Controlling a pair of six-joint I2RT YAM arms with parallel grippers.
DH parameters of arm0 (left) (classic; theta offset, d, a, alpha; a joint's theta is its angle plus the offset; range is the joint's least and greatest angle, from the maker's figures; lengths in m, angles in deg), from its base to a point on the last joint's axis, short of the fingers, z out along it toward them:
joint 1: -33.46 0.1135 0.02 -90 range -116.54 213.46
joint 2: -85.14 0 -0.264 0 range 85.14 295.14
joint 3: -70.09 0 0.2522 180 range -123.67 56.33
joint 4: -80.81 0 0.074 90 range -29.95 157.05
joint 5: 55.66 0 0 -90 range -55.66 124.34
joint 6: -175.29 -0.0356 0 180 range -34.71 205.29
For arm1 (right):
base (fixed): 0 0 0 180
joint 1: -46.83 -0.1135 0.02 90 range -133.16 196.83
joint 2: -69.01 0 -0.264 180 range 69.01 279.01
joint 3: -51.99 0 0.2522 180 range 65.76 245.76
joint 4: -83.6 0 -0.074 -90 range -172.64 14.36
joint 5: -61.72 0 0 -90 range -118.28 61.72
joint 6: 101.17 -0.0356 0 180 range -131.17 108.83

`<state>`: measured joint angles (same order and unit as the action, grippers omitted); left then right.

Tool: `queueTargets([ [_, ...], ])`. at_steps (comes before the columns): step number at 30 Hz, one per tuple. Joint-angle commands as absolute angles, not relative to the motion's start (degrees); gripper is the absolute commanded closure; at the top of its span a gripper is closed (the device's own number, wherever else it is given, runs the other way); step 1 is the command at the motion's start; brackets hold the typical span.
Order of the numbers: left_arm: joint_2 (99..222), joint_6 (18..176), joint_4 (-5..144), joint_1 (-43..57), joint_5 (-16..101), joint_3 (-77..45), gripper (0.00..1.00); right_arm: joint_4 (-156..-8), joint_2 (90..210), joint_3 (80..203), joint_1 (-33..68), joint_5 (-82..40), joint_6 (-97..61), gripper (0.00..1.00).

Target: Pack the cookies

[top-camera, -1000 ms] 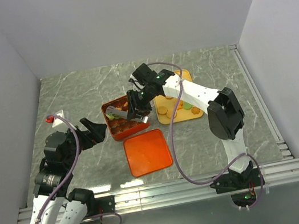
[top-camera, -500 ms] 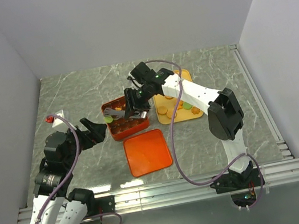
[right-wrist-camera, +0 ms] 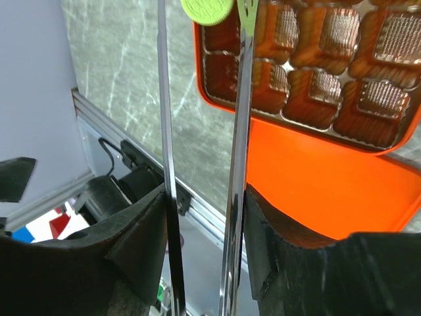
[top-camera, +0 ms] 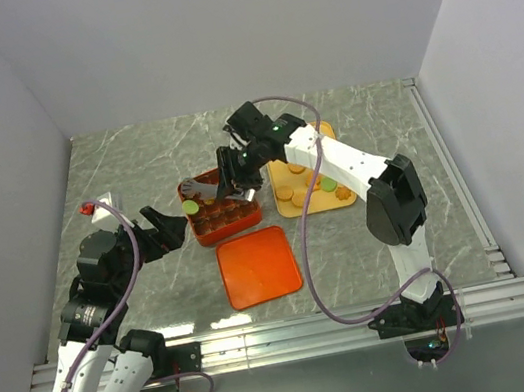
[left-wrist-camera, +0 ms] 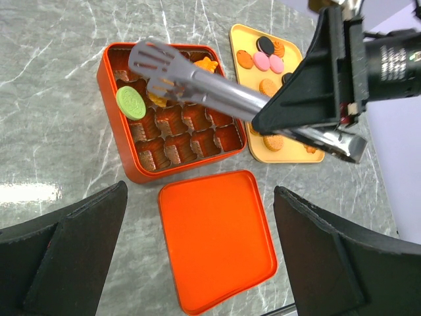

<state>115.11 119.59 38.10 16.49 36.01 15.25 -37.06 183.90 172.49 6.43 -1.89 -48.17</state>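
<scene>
The orange-red gridded box [top-camera: 247,227] sits mid-table, with its flat lid [top-camera: 258,266] in front of it. My right gripper [top-camera: 238,172] holds metal tongs [top-camera: 209,193], whose tips hover spread over the box's far-left cells. A green cookie [top-camera: 189,208] lies tilted on a left-edge cell, just beside the tips; it also shows in the left wrist view [left-wrist-camera: 131,103] and the right wrist view [right-wrist-camera: 208,9]. An orange cookie [left-wrist-camera: 205,64] lies in a far cell. More cookies [left-wrist-camera: 266,62] lie on the yellow tray [top-camera: 324,132]. My left gripper [top-camera: 161,229] is open and empty, left of the box.
The yellow tray stands right of the box, under my right arm. The lid [left-wrist-camera: 217,237] lies between my left fingers in the left wrist view. A small white and red object [top-camera: 98,206] sits at the far left. Grey walls enclose the table.
The tongs rose a little and opened wider, and now stand spread with the green cookie lying at the box's left edge. The left arm has not moved.
</scene>
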Motion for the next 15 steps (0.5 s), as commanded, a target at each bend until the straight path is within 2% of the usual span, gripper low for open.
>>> queueTargets([
  [1,115.2,119.6,38.8,16.2,37.0,13.8,0.0,-36.1,181.0,177.2,6.1,-4.5,-48.4,0.47],
  [7,115.3,119.4,39.0,16.2,37.5,13.8,0.01,-35.4,179.3,178.6,5.5,-5.4,-48.1,0.48],
  [10,115.3,119.3,39.0,16.2,37.8,13.9,0.01,-35.5,179.0,178.7,3.3,-4.8,-48.3,0.55],
  [15,114.9,119.3,39.1,16.2,37.8,13.9,0.01,-36.1,180.5,179.0,1.1,-3.6,-48.8,0.57],
])
